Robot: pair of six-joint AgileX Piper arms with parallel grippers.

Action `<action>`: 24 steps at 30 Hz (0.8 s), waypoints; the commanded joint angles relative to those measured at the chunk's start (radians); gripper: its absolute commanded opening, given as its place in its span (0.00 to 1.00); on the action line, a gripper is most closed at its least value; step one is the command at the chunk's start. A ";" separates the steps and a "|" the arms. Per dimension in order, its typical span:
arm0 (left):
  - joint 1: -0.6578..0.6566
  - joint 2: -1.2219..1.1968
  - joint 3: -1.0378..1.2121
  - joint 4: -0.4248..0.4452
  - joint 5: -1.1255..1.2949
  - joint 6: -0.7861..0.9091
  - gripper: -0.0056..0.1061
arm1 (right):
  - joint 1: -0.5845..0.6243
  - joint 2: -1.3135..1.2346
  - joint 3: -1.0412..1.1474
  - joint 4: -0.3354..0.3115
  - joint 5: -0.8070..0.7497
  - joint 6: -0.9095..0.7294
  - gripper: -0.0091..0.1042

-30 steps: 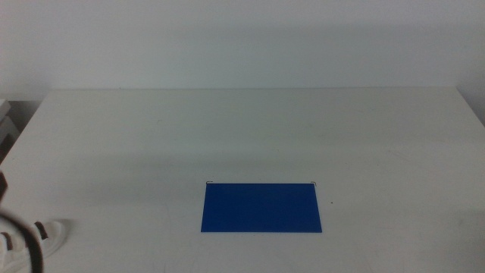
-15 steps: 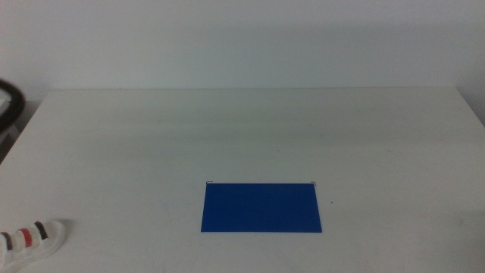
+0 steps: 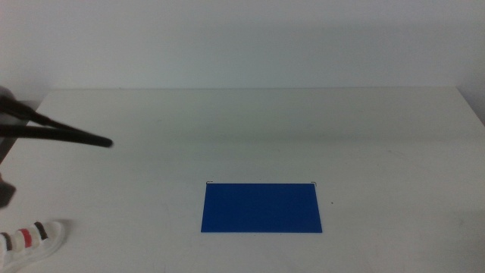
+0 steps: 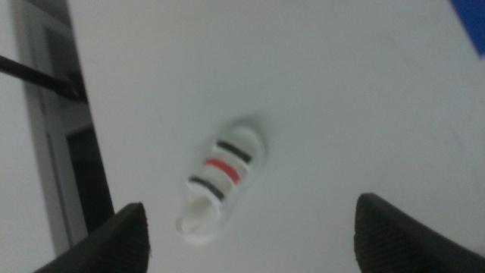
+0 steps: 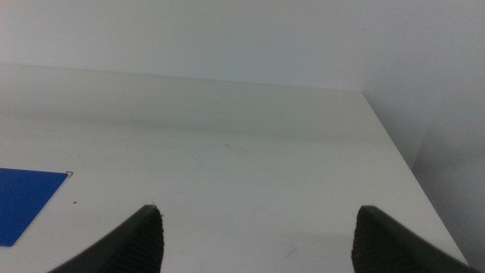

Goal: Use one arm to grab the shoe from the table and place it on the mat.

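Note:
The shoe (image 3: 26, 243), small and white with two black straps and one red, lies on the table (image 3: 250, 129) at its near left corner. In the left wrist view the shoe (image 4: 222, 176) is below and between the jaws of my left gripper (image 4: 250, 206), which hovers above it, open and holding nothing. The blue mat (image 3: 261, 207) lies flat at the table's near middle, far right of the shoe. A dark part of the left arm (image 3: 53, 135) reaches in from the left edge. My right gripper (image 5: 258, 208) is open and empty above the table's right side.
The table's left edge (image 4: 79, 129) runs close beside the shoe, with dark floor and a frame past it. A corner of the mat (image 5: 23, 193) shows in the right wrist view. A pale wall stands behind the table.
The left arm has swung into the middle view at the left edge, and a dark thin part now stretches over the table. The shoe and the mat have not moved.

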 commanded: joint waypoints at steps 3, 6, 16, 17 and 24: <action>-0.003 0.064 -0.047 0.030 0.049 0.030 0.88 | -0.002 -0.026 0.005 -0.009 -0.076 -0.008 0.65; -0.003 0.126 -0.078 0.090 0.087 0.035 0.88 | -0.002 -0.026 0.005 -0.009 -0.076 -0.008 0.65; 0.236 0.287 -0.116 -0.052 0.103 0.394 0.88 | -0.002 -0.026 0.005 -0.009 -0.076 -0.008 0.65; 0.267 0.299 -0.116 -0.071 0.103 0.436 0.88 | -0.002 -0.026 0.005 -0.009 -0.076 -0.008 0.65; 0.358 0.404 -0.116 -0.037 0.092 0.517 0.88 | -0.002 -0.026 0.005 -0.009 -0.076 -0.008 0.65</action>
